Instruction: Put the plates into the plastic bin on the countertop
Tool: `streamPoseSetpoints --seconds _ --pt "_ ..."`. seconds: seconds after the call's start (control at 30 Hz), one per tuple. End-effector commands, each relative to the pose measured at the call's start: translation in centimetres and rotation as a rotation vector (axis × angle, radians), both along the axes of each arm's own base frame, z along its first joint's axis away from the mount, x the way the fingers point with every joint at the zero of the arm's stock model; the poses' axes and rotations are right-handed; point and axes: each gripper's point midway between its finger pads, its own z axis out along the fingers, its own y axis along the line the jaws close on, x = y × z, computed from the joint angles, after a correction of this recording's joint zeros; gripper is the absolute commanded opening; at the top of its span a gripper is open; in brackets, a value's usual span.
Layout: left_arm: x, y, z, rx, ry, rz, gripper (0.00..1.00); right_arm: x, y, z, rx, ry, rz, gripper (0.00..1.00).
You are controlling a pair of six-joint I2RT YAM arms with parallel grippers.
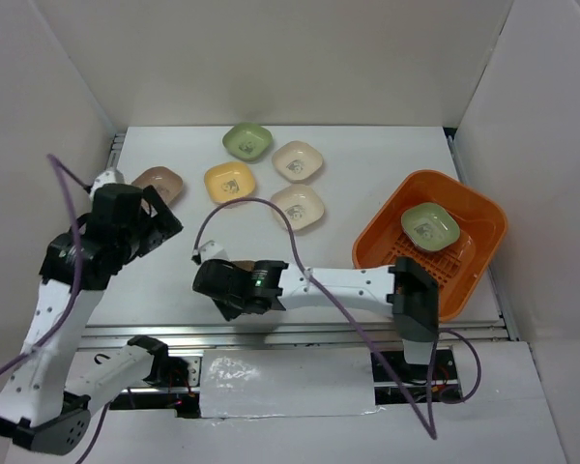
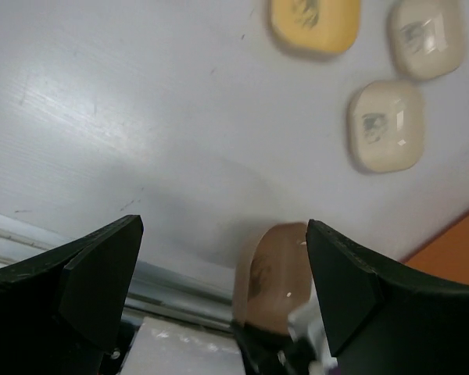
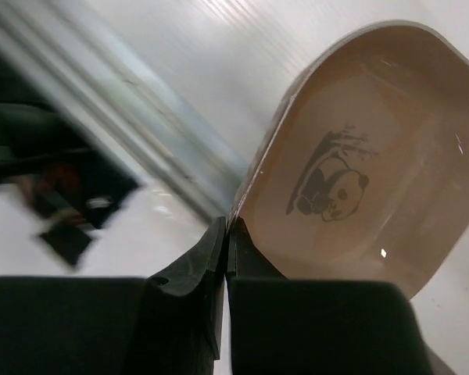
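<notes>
I have the bin (image 1: 379, 232) at the right end of the countertop (image 1: 367, 155). It is an orange plastic tub with rounded corners and a slotted floor, and one green plate (image 1: 430, 227) lies in it. My right gripper (image 3: 225, 234) has its fingers pinched tight on the rim of a tan plate (image 3: 352, 172), which is held tilted on edge near the front rail (image 1: 319, 333), well left of the bin. That plate is a glossy, shallow rounded square with a grey panda print at centre. My left gripper (image 2: 223, 226) stands wide open with nothing between its fingers, over the left part of the countertop. Five more plates rest loose on the smooth white surface. A brown plate (image 1: 159, 184) sits far left, with a yellow plate (image 1: 229, 181) to its right and a far green plate (image 1: 246, 142) at the back. A far cream plate (image 1: 298, 160) and a near cream plate (image 1: 298, 206) lie just beside each other.
</notes>
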Motion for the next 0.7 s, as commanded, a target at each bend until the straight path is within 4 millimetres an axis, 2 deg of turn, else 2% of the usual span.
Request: streamPoseSetpoints --seconds 0.0,0.07,0.1,0.17,0.2,0.27,0.3,0.33,0.37,0.4,0.43,0.47,0.53,0.57,0.6,0.67 --pt "-1.4 2.2 6.1 -0.033 -0.232 0.102 0.99 1.5 1.0 14.7 0.295 -0.105 -0.008 0.00" --pt "-1.5 2.3 6.6 -0.028 -0.248 0.096 0.99 3.7 -0.9 17.1 0.282 -0.140 -0.132 0.00" --pt "-1.2 2.1 6.5 -0.027 -0.233 0.093 0.99 4.3 -2.2 19.2 0.276 -0.150 -0.165 0.00" --pt "-0.9 1.8 5.9 -0.021 -0.199 0.080 0.99 7.9 -5.6 20.4 0.242 -0.179 -0.331 0.00" --pt "-0.5 1.4 5.0 -0.022 -0.167 0.067 0.99 10.7 -9.1 21.0 0.204 -0.173 -0.445 0.00" --pt "-0.1 0.9 3.7 -0.022 -0.134 0.042 0.99 13.5 -13.7 21.2 0.151 -0.185 -0.582 0.00" --pt "0.0 0.5 3.4 -0.031 -0.129 0.025 0.99 14.6 -16.0 20.3 0.098 -0.183 -0.625 0.00" --pt "0.1 0.2 3.1 -0.036 -0.124 0.013 0.99 15.4 -18.4 20.8 0.099 -0.198 -0.675 0.00" --pt "0.3 -0.3 2.5 -0.044 -0.112 -0.014 0.99 17.4 -22.3 19.4 0.051 -0.190 -0.779 0.00" --pt "0.3 -0.5 2.5 -0.051 -0.112 -0.026 0.99 18.2 -24.1 19.2 0.053 -0.184 -0.824 0.00" --pt "0.5 -0.8 2.2 -0.046 -0.106 -0.047 0.99 18.7 -26.5 19.8 0.077 -0.201 -0.872 0.00" --pt "0.8 -1.5 1.9 -0.057 -0.100 -0.085 0.99 19.7 -30.2 17.8 0.027 -0.185 -0.960 0.00" --pt "1.1 -2.2 1.4 -0.059 -0.087 -0.134 0.99 20.7 -33.3 17.5 0.041 -0.202 -1.022 0.00" --pt "1.2 -2.4 1.1 -0.059 -0.073 -0.147 0.99 20.9 -34.7 16.7 0.025 -0.184 -1.049 0.00" --pt "1.4 -2.8 0.7 -0.066 -0.054 -0.165 0.99 21.3 -37.0 15.5 -0.003 -0.163 -1.101 0.00" --pt "1.4 -2.9 -0.2 -0.057 -0.023 -0.174 0.99 21.2 -38.7 13.7 -0.042 -0.130 -1.119 0.00"
